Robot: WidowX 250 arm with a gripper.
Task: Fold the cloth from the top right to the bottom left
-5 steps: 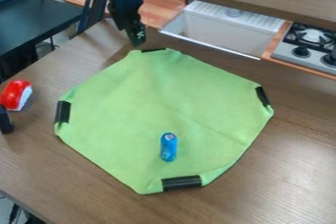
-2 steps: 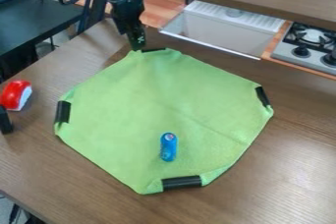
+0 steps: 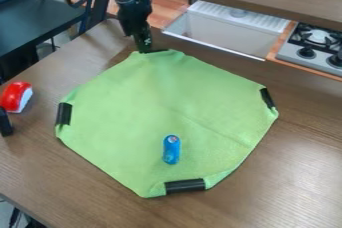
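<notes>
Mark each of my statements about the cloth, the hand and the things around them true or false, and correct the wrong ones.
1. The hand is at the far edge of the green cloth. True.
2. The cloth is already folded in half. False: it lies spread out.
3. The blue cylinder is on the cloth. True.
4. The hand is holding the blue cylinder. False: the cylinder is well away from the hand, towards the cloth's near side.
5. The red and white object rests on the wooden table, off the cloth. True.
</notes>
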